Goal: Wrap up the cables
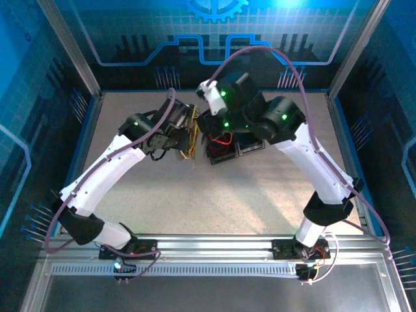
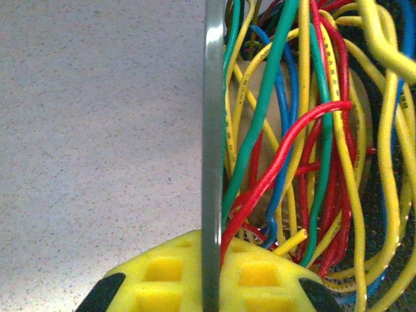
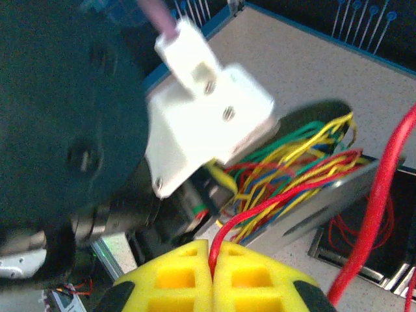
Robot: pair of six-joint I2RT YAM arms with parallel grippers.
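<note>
Here, black tray (image 1: 252, 148), red cables (image 1: 224, 139) inside, spool (image 2: 213, 130) alongside.

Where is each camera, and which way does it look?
Top: above and behind the bases, looking down on the table; left arm and right arm show.
Left wrist: on the left arm, looking past the left gripper, shut on the spool, at the cables.
Right wrist: on the right arm, facing the left arm; right gripper pinches a red cable.
Both wrist views share the spool and cables.
</note>
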